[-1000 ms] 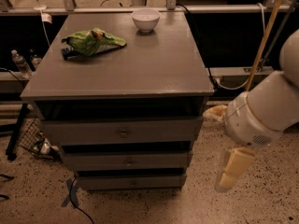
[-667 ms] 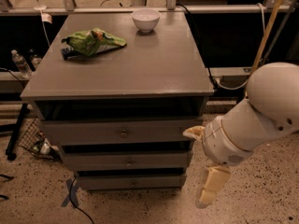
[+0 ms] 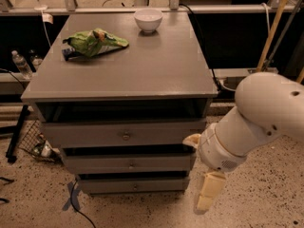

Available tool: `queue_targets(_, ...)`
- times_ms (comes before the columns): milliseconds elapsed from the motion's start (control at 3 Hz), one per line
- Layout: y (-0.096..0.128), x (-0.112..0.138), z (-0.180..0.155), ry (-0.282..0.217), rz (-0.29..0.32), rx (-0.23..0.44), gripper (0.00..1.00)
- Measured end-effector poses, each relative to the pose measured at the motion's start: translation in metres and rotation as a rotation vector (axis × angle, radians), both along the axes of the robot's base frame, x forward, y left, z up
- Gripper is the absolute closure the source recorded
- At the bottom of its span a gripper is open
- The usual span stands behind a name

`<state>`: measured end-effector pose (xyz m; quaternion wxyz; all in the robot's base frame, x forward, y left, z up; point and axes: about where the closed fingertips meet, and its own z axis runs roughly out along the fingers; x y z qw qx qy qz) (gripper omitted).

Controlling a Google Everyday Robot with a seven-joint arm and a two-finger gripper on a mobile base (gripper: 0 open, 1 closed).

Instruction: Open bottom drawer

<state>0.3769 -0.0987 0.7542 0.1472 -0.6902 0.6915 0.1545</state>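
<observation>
The bottom drawer [image 3: 114,185] is the narrowest grey front at the foot of the grey cabinet, with a tiny round knob [image 3: 135,187] at its centre. It sits about flush with the front above it. My gripper [image 3: 196,173] hangs at the cabinet's lower right corner, just right of the middle drawer [image 3: 128,164] and the bottom drawer. It is open and empty. One cream finger [image 3: 192,139] shows beside the top drawer's lower right edge. The other finger [image 3: 207,196] points down toward the floor. Neither finger touches the knob.
The top drawer [image 3: 95,134] has a larger knob. On the cabinet top [image 3: 156,65] lie a green chip bag [image 3: 92,42] and a white bowl [image 3: 147,19]. A water bottle [image 3: 21,63] and a wire basket [image 3: 38,145] sit at the left. Yellow poles [image 3: 271,30] lean at the right.
My arm has swung left and down, bringing the gripper from right of the cabinet to its lower right corner. The drawers have not moved.
</observation>
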Motion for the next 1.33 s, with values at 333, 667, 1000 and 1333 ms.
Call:
queue_targets(333,0.004,0.001,-0.087,0.077,-0.049,-0.006,0.0)
queue_targets(667,0.009,0.009,-0.144,0.073,-0.102,0.004,0.0)
queue_targets(1000,0.017,0.021,-0.199,0.074,-0.152,0.052,0.0)
queue_targets(1333,0.036,0.038,-0.25,0.091,-0.17,0.119,0.0)
